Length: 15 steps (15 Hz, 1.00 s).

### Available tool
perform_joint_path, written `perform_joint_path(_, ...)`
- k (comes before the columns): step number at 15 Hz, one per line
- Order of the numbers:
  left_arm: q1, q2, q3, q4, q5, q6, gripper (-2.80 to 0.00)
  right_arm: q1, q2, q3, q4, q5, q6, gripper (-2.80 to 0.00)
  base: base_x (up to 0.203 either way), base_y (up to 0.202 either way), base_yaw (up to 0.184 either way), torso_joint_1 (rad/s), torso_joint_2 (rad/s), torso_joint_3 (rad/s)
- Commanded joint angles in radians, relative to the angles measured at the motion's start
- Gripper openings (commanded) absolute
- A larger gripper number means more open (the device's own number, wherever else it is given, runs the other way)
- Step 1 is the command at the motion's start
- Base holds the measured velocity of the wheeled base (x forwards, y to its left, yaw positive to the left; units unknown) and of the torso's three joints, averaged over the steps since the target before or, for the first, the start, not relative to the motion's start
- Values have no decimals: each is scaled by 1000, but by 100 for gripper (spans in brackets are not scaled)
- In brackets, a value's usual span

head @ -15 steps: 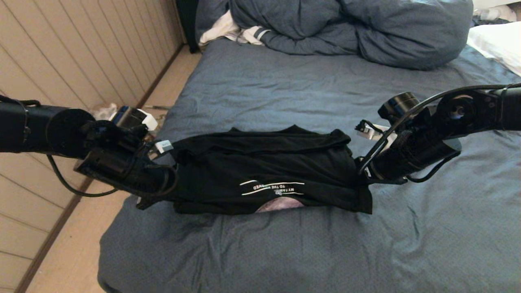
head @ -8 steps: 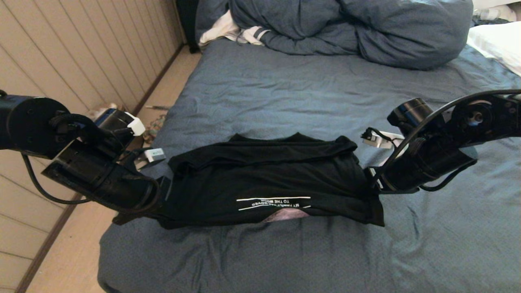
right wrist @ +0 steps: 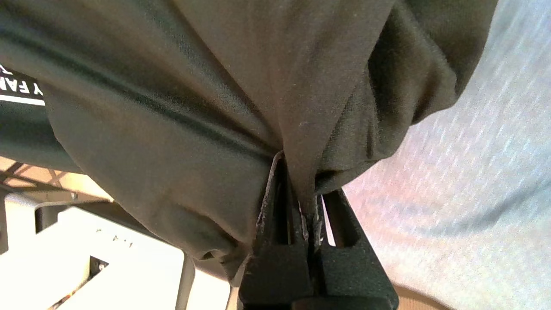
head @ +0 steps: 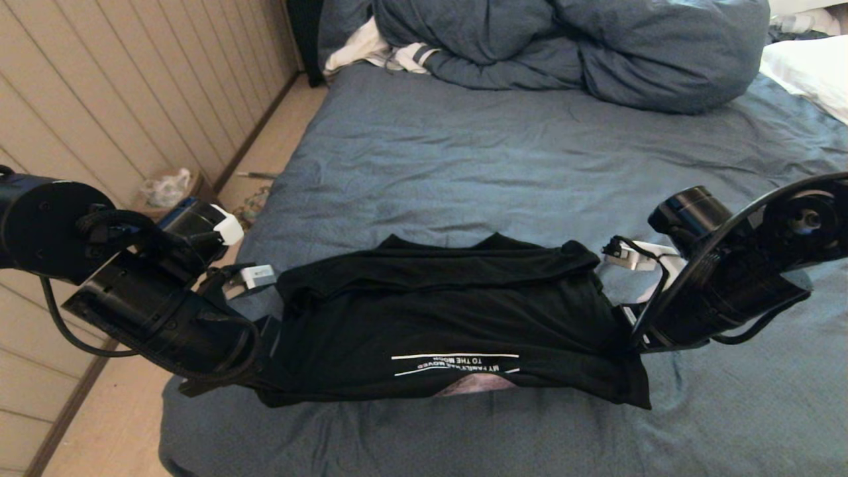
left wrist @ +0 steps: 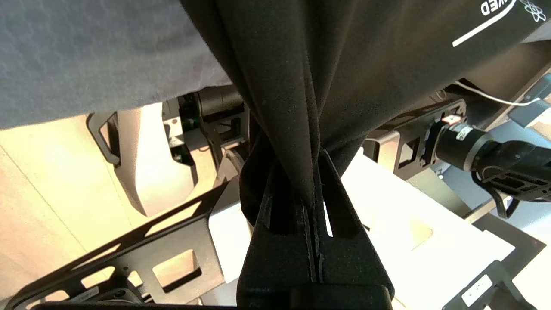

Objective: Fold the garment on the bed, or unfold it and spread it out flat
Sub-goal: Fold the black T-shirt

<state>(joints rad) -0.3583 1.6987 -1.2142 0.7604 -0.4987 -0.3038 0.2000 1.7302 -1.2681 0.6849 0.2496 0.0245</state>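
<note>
The garment (head: 437,311), a black T-shirt, hangs stretched sideways between my two grippers over the near part of the bed (head: 464,152). White lettering reads upside down near its lower edge, and a sliver of pale print peeks out below. My left gripper (head: 267,348) is shut on the shirt's left end. In the left wrist view the cloth (left wrist: 301,86) is bunched between the closed fingers of the left gripper (left wrist: 312,172). My right gripper (head: 626,331) is shut on the right end. In the right wrist view the right gripper (right wrist: 299,176) pinches a fold of the garment (right wrist: 193,94).
A bulky blue duvet (head: 563,46) lies at the far end with a white striped cloth (head: 371,50) beside it. A white pillow (head: 808,66) is at the far right. The panelled wall (head: 99,99) and floor (head: 132,411) run along the bed's left edge.
Both grippers have carried the stretched shirt toward the near edge of the bed. It now sits lower in the head view and is pulled a little wider.
</note>
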Motion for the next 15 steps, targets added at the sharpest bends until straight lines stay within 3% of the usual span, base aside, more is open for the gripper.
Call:
perform_joint_path(1,-3,-9,18,5,-4,-1,-280,0,-24,25,4,2,0,-280,0,0,0,0,0,0)
perform_joint_path(4,-14,-15,48,0,-3,0,-280,1,-21,45,1,-1,-5,-280,0,0,0,0,0,0)
perform_joint_path(5,-20,-19,61,-11,-2,3,-280,2,-21,55,-3,-3,-8,0,0,0,0,0,0,0)
perform_joint_path(6,-25,-25,75,-24,0,4,0,3,-19,57,-11,-1,-8,0,0,0,0,0,0,0)
perform_joint_path(11,-23,-68,82,-40,5,4,0,1,-45,55,-13,3,-29,0,0,0,0,0,0,0)
perform_joint_path(15,96,-175,-65,-41,33,9,0,-6,-99,-75,-12,10,-22,0,0,0,0,0,0,0)
